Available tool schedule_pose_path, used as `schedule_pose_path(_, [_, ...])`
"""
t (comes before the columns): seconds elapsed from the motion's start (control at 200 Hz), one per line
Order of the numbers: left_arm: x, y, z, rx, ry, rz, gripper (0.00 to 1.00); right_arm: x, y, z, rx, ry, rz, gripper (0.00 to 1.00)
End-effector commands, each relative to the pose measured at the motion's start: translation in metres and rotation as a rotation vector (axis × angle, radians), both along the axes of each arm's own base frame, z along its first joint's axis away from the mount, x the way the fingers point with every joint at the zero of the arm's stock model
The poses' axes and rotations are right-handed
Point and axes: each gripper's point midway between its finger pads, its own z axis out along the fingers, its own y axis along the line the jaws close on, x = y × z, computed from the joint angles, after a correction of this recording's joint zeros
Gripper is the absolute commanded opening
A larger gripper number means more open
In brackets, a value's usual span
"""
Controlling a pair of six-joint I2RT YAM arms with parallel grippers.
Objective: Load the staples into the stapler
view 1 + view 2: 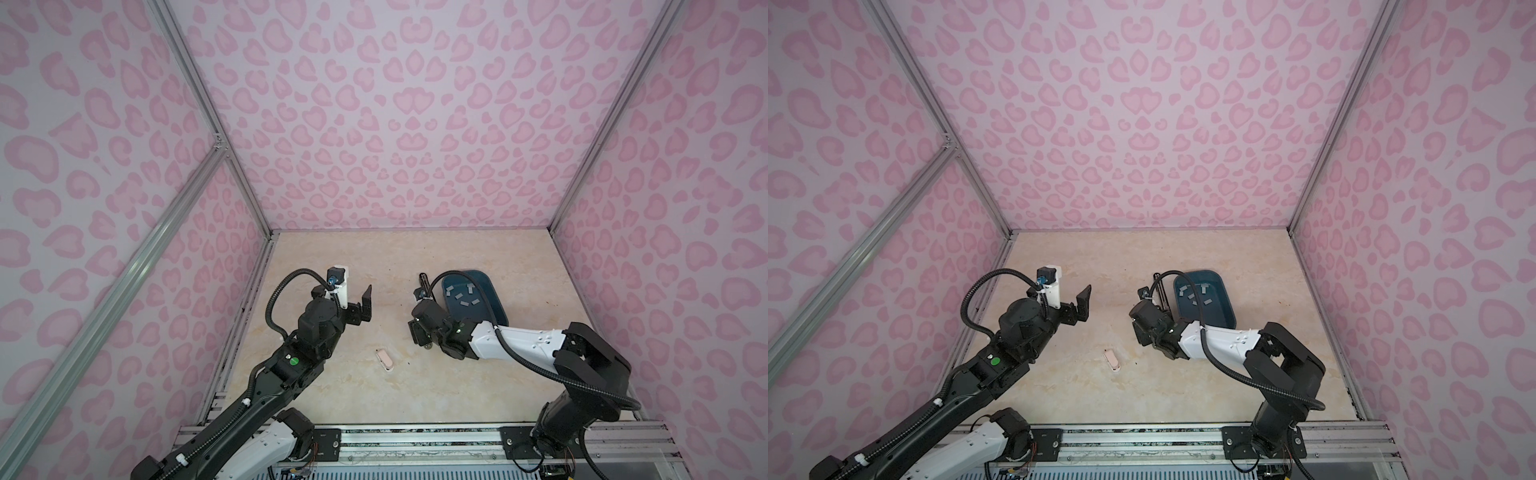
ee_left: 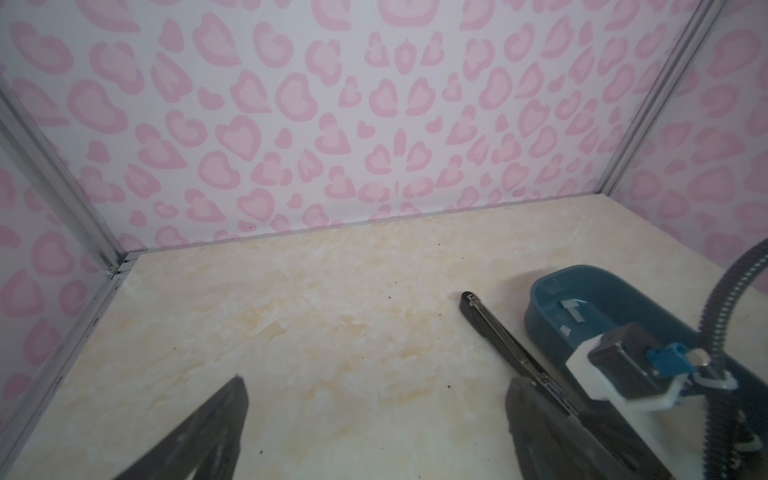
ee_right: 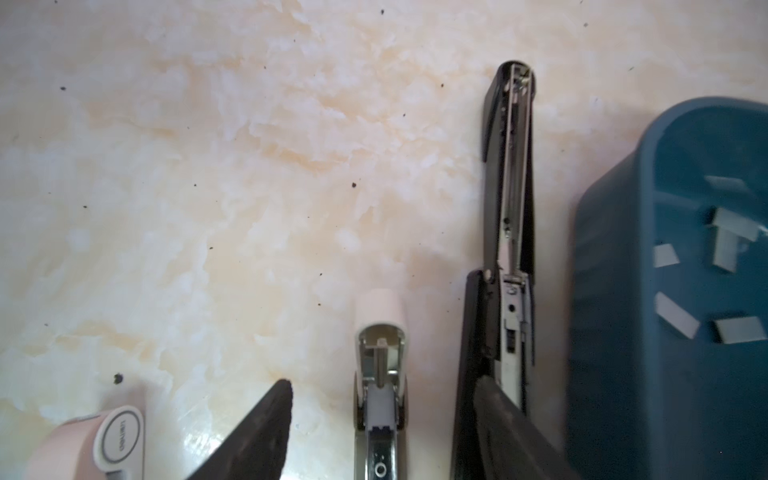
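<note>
My right gripper (image 3: 382,384) hangs open and empty astride the small open stapler (image 3: 380,353), left of the far-right blue tray (image 3: 602,291) of loose staples (image 3: 726,245); I judge a grey strip (image 3: 379,401) seated inside, so next I must shut its lid; my left gripper (image 2: 376,382) gapes empty.

Soft, even light is cast from above, so only faint shadows are seen on the marbled tabletop (image 1: 353,266), with one small glare patch in the right wrist view. The corners of both top views are slightly darkened (vignetting), and the blue tray (image 3: 615,311) is blurred at close range.
</note>
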Motion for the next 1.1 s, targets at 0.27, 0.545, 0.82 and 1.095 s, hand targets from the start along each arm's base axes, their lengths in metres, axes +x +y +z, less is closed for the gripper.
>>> schedule_pose_path(0.27, [-0.063,-0.068,0.069,0.368,-0.114,-0.640,0.96,-0.005,-0.045,0.078,0.249,-0.205,0.021,0.75])
schedule_pose_path(0.545, [-0.111,-0.071,-0.077,1.151,-0.009,-1.119,0.92,0.001,-0.110,0.112,0.421,-0.312,-0.118,0.74])
schedule_pose_path(0.82, [-0.134,-0.075,-0.148,1.345,0.150,-1.451,0.82,-0.007,-0.138,0.131,0.516,-0.416,-0.169,0.77])
schedule_pose_path(1.095, [-0.140,-0.077,-0.192,1.486,0.253,-1.580,0.80,-0.009,-0.146,0.136,0.518,-0.442,-0.199,0.79])
